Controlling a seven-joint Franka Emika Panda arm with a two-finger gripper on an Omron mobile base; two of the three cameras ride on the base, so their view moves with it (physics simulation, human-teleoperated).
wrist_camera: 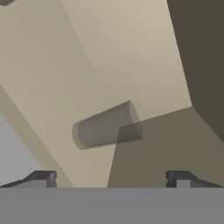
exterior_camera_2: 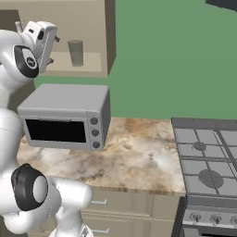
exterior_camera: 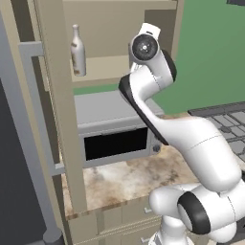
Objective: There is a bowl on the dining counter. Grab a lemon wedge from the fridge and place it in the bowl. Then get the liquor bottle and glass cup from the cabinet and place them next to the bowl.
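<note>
Your gripper (wrist_camera: 109,179): jaws spread wide, holding nothing. Glass cup (wrist_camera: 107,125) at its 12 o'clock, on the cabinet (wrist_camera: 65,65) shelf.

You've got one bottle (exterior_camera: 77,50) upper left in the left base view, one cup (exterior_camera_2: 76,53) upper left in the right base view, one cabinet (exterior_camera_2: 88,28), one toaster oven (exterior_camera_2: 65,115) mid-left, one stove (exterior_camera_2: 208,162) lower right, one worktop (exterior_camera_2: 139,152).
</note>
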